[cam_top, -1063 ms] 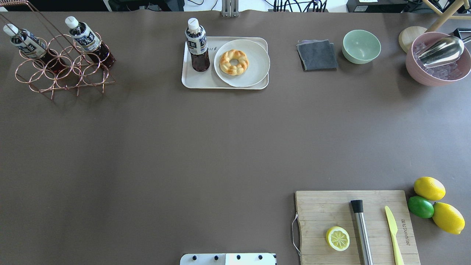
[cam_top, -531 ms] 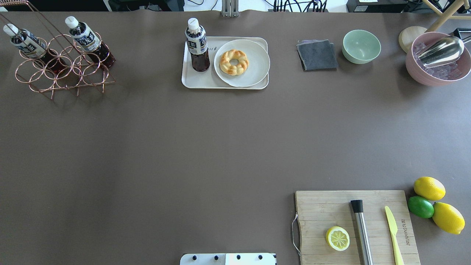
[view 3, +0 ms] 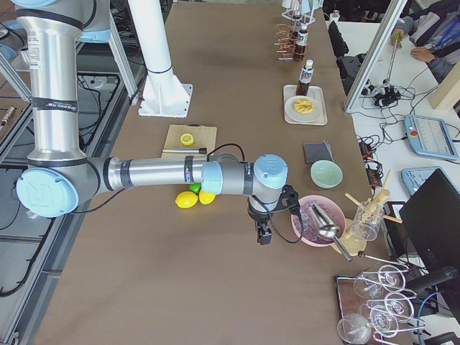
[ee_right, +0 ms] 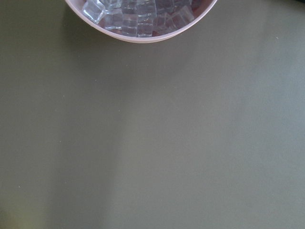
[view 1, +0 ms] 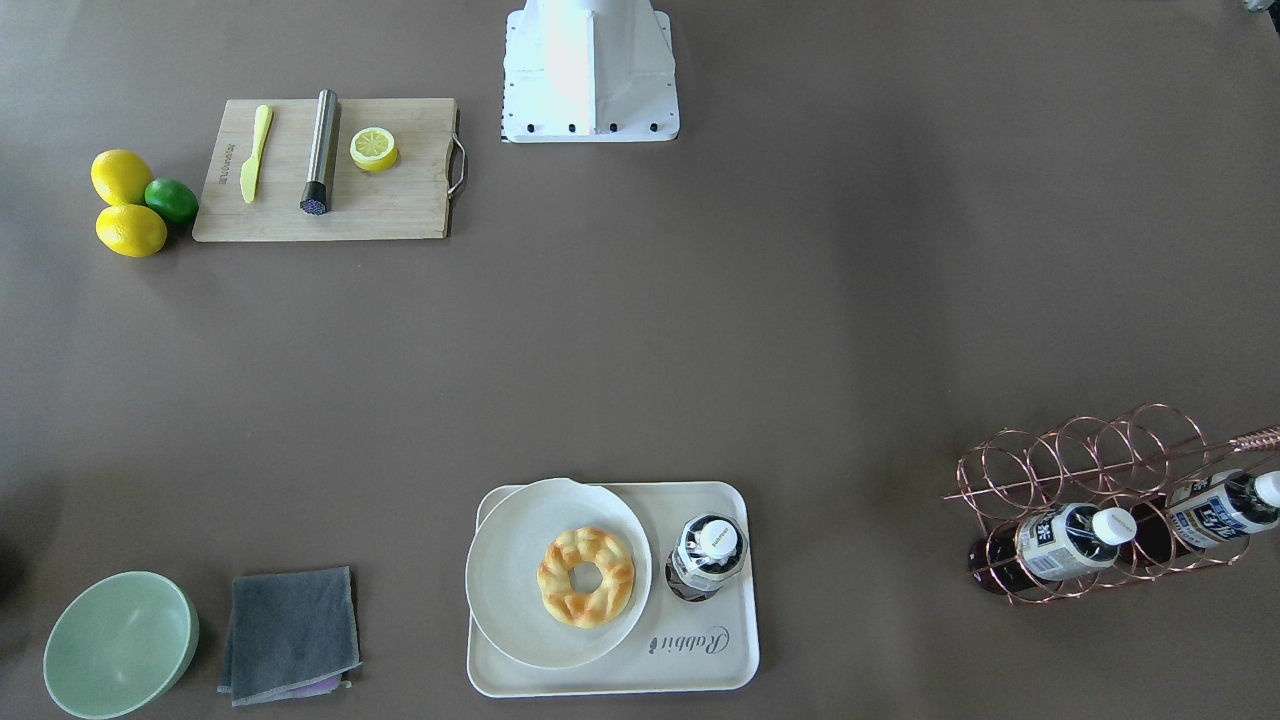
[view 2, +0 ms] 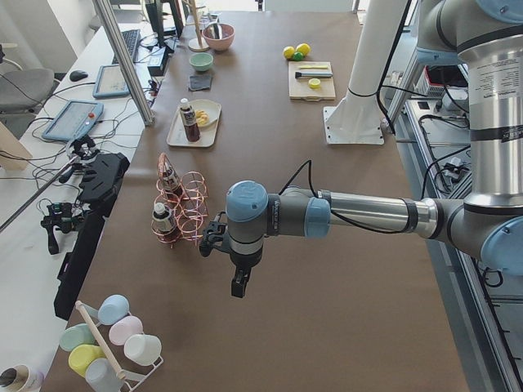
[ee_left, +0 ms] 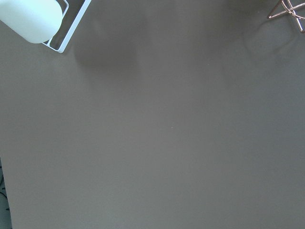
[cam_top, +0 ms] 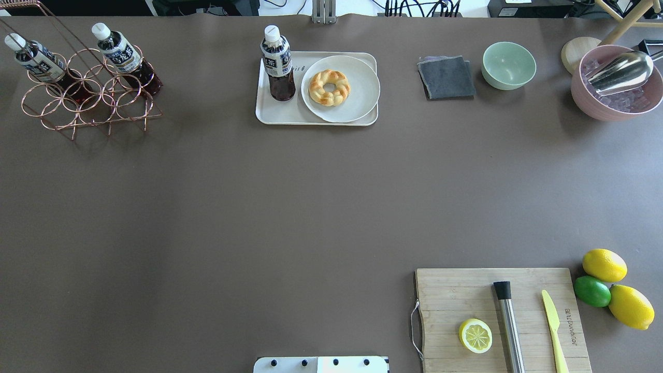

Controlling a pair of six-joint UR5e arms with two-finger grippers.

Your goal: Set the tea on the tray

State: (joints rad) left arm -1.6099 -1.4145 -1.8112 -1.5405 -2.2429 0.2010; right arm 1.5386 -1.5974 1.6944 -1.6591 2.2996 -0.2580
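Observation:
One tea bottle point(cam_top: 278, 65) stands upright on the left part of the cream tray point(cam_top: 282, 115), beside the plate. It also shows in the front view point(view 1: 707, 555) on the tray point(view 1: 620, 668). Two more alike bottles point(cam_top: 39, 59) point(cam_top: 121, 54) lie in the copper wire rack point(cam_top: 88, 106) at the far left. My left gripper point(view 2: 237, 286) hangs over bare table near the rack, and I cannot tell if it is open. My right gripper point(view 3: 263, 237) hangs beside the pink bowl, and I cannot tell its state either. Neither gripper touches a bottle.
A round plate point(cam_top: 357, 98) with a braided doughnut point(cam_top: 329, 87) fills the tray's right part. A grey cloth point(cam_top: 446, 77), green bowl point(cam_top: 508, 65) and pink ice bowl point(cam_top: 611, 106) stand far right. A cutting board point(cam_top: 456, 295), lemons point(cam_top: 604, 264) and lime sit near right.

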